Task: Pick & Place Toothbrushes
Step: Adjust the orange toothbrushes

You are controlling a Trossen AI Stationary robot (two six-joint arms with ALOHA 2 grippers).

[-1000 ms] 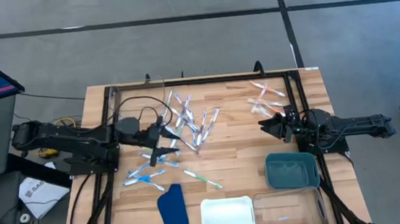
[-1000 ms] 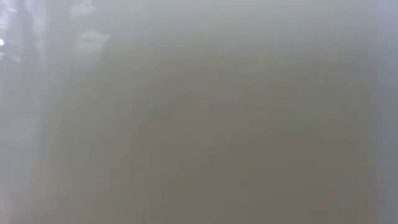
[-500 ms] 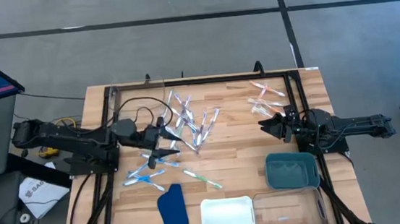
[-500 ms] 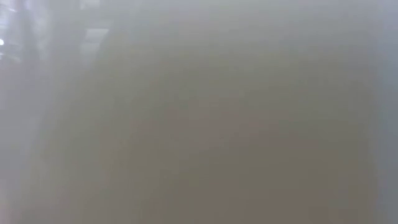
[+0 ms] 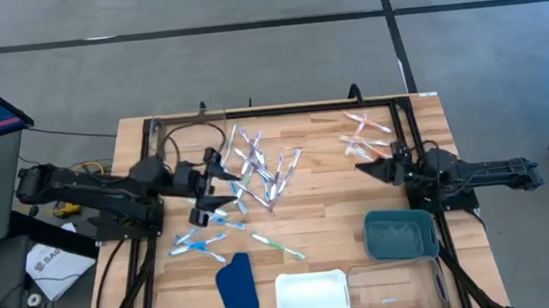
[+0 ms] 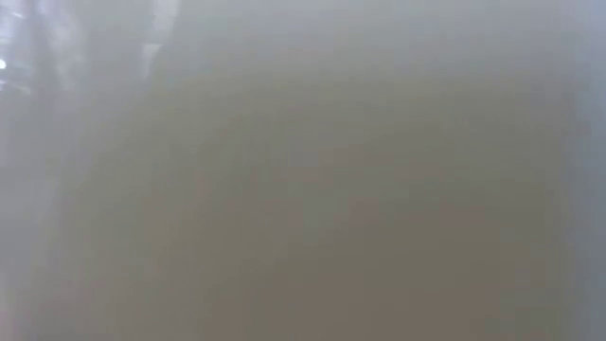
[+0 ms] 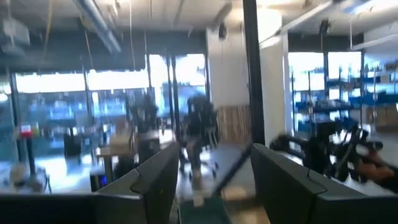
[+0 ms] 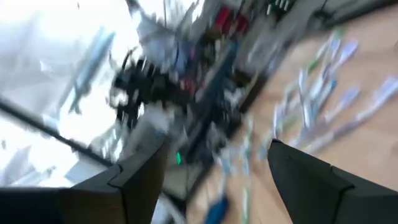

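Toothbrushes lie loose on the wooden table: a heap (image 5: 261, 170) at the middle, a few pink ones (image 5: 365, 136) at the far right, blue ones (image 5: 198, 242) and a green one (image 5: 278, 245) nearer the front. My left gripper (image 5: 232, 186) hangs over the heap's left edge, tipped upward. In its wrist view its fingers (image 7: 214, 162) stand open and look out into the room. My right gripper (image 5: 361, 169) waits open at the table's right, its fingers (image 8: 217, 155) apart with nothing between them. The low view shows only haze.
A teal tray (image 5: 399, 235), a white tray (image 5: 312, 298) and a clear box (image 5: 396, 288) stand along the front right. A dark blue cloth-like piece (image 5: 237, 292) lies at the front. A black frame (image 5: 281, 110) runs along the far edge.
My left gripper has risen higher above the table near the blue toothbrushes and tipped from pointing downward to pointing above level; its fingers stay apart. My right gripper has rolled about its own axis without leaving its place.
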